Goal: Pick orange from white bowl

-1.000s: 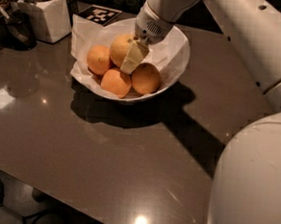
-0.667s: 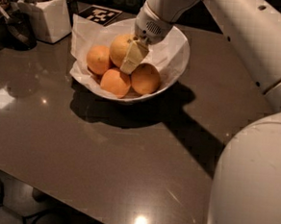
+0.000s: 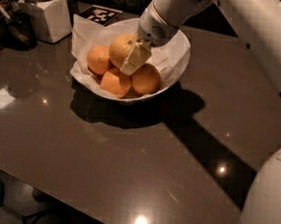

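Closest to me, the dark glossy table (image 3: 102, 178) throws back a few ceiling lights, and the robot's rounded white body (image 3: 269, 200) bulges in at the lower right. Farther in, a heavy shadow lies on the tabletop in front of the white bowl (image 3: 151, 95) and streaks off toward the right.

The bowl is lined with crinkled white paper (image 3: 86, 30) that sticks up past its rim on the left. Three small deep-orange fruits (image 3: 116, 82) sit along its near side, touching one another. The orange (image 3: 120, 47), bigger and paler, rests in the bowl behind them, leaning on the two in front.

The white arm (image 3: 243, 24) reaches down from the upper right, and the gripper (image 3: 133, 59) is inside the bowl, pressed against the orange's right side, just above the small fruits. Whether it has hold of the orange I cannot tell.

Beyond the bowl, a white square jar (image 3: 46, 16) stands at the far left, and a flat card printed with a black-and-white square code pattern (image 3: 100, 14) lies just behind the paper.
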`<state>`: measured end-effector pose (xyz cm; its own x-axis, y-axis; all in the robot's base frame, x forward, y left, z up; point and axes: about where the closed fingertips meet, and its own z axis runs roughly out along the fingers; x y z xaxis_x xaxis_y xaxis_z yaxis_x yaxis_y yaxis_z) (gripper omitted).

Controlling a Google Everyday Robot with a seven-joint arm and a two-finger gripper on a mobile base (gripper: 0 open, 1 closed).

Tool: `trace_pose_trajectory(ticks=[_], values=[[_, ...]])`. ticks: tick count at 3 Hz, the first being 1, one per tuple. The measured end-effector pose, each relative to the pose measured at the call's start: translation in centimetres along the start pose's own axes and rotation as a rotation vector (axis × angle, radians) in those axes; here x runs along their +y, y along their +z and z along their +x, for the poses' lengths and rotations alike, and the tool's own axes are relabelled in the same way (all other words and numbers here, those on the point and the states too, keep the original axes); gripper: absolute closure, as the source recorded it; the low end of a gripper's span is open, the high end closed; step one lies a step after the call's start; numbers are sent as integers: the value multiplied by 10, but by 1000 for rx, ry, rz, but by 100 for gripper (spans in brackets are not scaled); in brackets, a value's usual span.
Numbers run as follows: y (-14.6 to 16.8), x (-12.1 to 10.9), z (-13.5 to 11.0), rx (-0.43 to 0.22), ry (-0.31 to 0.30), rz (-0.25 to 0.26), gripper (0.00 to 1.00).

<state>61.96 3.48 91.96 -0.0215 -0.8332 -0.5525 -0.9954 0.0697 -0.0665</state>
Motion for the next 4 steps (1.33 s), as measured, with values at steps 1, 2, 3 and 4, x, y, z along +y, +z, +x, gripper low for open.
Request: trace_pose_trajectory(ticks=[1, 2, 3, 4], values=[[-3, 6, 2, -33, -3, 7, 100], [-8, 14, 0, -60, -14, -5, 100], [-36, 50, -3, -78, 50, -18, 100], [-36, 50, -3, -78, 50, -18, 100]])
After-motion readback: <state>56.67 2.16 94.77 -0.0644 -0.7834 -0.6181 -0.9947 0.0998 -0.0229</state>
